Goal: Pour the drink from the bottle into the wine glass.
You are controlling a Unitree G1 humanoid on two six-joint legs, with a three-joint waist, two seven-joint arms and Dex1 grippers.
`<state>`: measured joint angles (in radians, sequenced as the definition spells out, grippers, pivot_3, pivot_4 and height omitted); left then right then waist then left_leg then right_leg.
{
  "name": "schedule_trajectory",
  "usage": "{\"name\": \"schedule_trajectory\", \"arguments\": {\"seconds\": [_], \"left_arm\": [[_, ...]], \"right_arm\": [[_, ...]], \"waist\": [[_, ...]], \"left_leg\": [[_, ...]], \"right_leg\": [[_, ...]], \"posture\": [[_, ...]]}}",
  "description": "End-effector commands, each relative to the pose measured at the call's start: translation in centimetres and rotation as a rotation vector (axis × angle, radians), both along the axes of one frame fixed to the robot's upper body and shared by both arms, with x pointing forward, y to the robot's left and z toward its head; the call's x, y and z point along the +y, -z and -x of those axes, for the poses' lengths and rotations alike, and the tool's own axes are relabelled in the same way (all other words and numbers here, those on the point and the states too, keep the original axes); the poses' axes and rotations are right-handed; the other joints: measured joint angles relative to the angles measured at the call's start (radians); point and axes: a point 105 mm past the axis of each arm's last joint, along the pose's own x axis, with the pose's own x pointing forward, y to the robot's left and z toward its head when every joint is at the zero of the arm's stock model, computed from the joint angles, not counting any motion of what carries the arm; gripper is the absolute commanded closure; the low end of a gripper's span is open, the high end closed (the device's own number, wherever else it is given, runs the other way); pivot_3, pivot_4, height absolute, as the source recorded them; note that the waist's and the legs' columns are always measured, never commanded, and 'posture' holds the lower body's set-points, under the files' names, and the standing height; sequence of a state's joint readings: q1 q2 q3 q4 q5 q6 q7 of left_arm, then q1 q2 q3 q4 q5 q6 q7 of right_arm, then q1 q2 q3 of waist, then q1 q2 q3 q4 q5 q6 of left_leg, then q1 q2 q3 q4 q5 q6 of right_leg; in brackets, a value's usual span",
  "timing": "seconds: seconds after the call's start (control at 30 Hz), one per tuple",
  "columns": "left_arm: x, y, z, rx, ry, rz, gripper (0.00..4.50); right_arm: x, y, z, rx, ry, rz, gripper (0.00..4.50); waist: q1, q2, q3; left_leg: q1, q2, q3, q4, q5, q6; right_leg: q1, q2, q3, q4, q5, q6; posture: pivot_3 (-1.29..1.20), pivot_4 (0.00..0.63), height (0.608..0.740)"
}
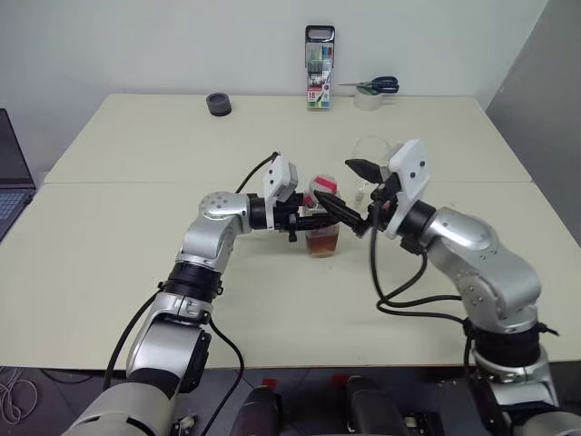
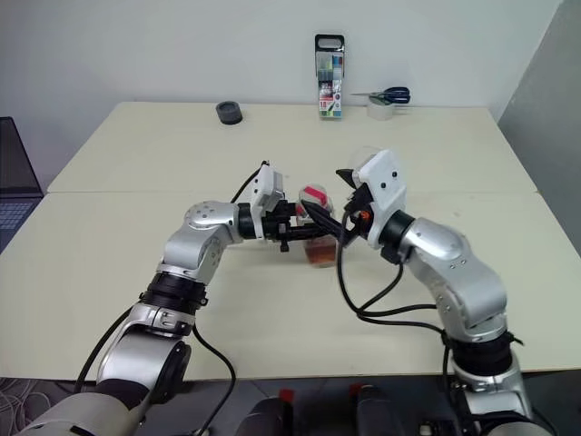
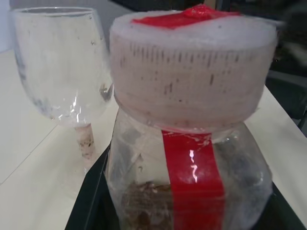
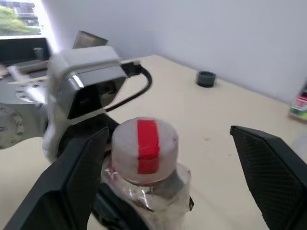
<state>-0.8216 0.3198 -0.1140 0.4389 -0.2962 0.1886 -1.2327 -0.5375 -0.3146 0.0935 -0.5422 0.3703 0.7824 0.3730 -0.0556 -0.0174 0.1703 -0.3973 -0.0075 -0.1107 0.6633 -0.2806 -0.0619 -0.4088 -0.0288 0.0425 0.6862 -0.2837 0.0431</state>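
The bottle [image 1: 322, 222] stands at the middle of the table, its white cap [image 4: 144, 143] with a red strip screwed on. The drink [image 1: 322, 243], amber-brown, fills only its bottom part. My left gripper [image 1: 313, 218] reaches in from the left and is shut on the bottle's body; its black fingers [image 3: 88, 201] flank the bottle in the left wrist view. My right gripper [image 4: 168, 132] is open, one finger on each side of the cap and apart from it. The wine glass [image 3: 57, 62], clear and without liquid, stands upright just behind the bottle [image 1: 370, 150].
At the table's far edge stand an upright marker-pen case [image 1: 320, 68], a clear tape roll [image 1: 368, 100] with blue-handled scissors [image 1: 372, 85] on it, and a small black ring [image 1: 219, 104]. A laptop [image 1: 11, 182] sits off the left edge.
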Motion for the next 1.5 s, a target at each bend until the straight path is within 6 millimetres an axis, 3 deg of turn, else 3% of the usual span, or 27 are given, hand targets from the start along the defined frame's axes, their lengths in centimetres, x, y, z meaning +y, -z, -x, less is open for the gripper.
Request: {"name": "schedule_trajectory", "arguments": {"seconds": [0.03, 0.73, 0.83, 1.0, 1.13, 1.2, 1.33, 1.4, 1.5], "left_arm": [[-0.2, -1.7, -0.2, -0.056, 0.014, 0.026, 2.74], [-0.3, -1.4, -0.3, -0.078, 0.018, 0.005, 2.74], [-0.3, -1.4, -0.2, -0.08, 0.02, 0.003, 2.74], [-0.4, -1.2, -0.1, -0.084, 0.027, -0.003, 2.74], [-0.4, -0.9, 0.2, -0.09, 0.04, -0.013, 2.74], [-0.4, -0.7, 0.4, -0.094, 0.051, -0.025, 2.74], [-0.3, -0.7, 0.8, -0.106, 0.085, -0.041, 2.76], [-0.2, -0.6, 1.0, -0.117, 0.106, -0.054, 2.76], [-0.2, -1.0, 1.0, -0.13, 0.11, -0.046, 2.76]], "right_arm": [[1.0, -0.9, 0.9, -0.06, 0.044, -0.009, 0.19], [2.1, -0.8, -0.9, -0.029, 0.105, -0.045, 0.19], [1.9, -0.9, -1.0, -0.028, 0.118, -0.055, 0.77], [2.1, -0.9, -0.9, -0.032, 0.111, -0.059, 2.51], [2.4, -0.8, -0.5, -0.035, 0.08, -0.054, 2.61], [2.8, -0.7, -0.2, -0.033, 0.035, -0.047, 2.61], [4.5, -0.2, 2.1, -0.092, -0.41, 0.131, 2.61], [3.6, 0.4, 1.1, -0.087, -0.51, 0.247, 2.61], [2.6, 0.0, -0.5, -0.026, -0.573, 0.283, 2.61]], "waist": [[-0.001, 0.0, 0.0], [-0.002, 0.0, 0.0], [-0.002, 0.0, 0.0], [-0.002, 0.0, 0.0], [-0.002, 0.0, 0.0], [-0.002, 0.0, 0.0], [-0.002, 0.0, 0.0], [-0.003, 0.001, 0.001], [-0.005, 0.001, 0.001]], "left_leg": [[0.0, 0.0, 0.0, 0.0, 0.0, 0.0], [0.0, 0.0, 0.0, 0.0, -0.001, 0.002], [0.0, 0.0, 0.0, 0.0, -0.001, 0.002], [0.0, 0.0, 0.0, 0.0, -0.001, 0.002], [0.0, 0.0, 0.0, 0.0, -0.001, 0.002], [0.0, 0.0, 0.0, 0.0, -0.001, 0.002], [0.0, -0.001, 0.0, 0.0, -0.001, 0.002], [0.001, -0.001, 0.0, 0.0, -0.001, 0.003], [0.003, 0.0, 0.0, -0.001, -0.002, 0.003]], "right_leg": [[0.0, 0.0, 0.0, 0.0, 0.0, 0.0], [0.0, 0.0, 0.0, 0.0, 0.0, 0.0], [0.0, 0.0, 0.0, 0.0, 0.0, 0.0], [0.0, 0.0, 0.0, 0.0, 0.0, 0.0], [0.0, 0.0, 0.0, 0.0, 0.0, 0.0], [0.0, 0.0, 0.0, 0.0, 0.0, 0.0], [0.001, 0.0, 0.0, 0.0, 0.0, 0.0], [0.002, 0.0, -0.001, -0.003, 0.0, 0.0], [0.003, 0.001, -0.001, -0.003, 0.0, 0.0]], "posture": [[0.0, 0.15, 0.74], [0.0, 0.15, 0.74], [0.0, 0.15, 0.74], [0.0, 0.15, 0.74], [0.0, 0.15, 0.74], [0.0, 0.15, 0.74], [0.0, 0.15, 0.74], [0.0, 0.15, 0.74], [0.0, 0.15, 0.74]]}}
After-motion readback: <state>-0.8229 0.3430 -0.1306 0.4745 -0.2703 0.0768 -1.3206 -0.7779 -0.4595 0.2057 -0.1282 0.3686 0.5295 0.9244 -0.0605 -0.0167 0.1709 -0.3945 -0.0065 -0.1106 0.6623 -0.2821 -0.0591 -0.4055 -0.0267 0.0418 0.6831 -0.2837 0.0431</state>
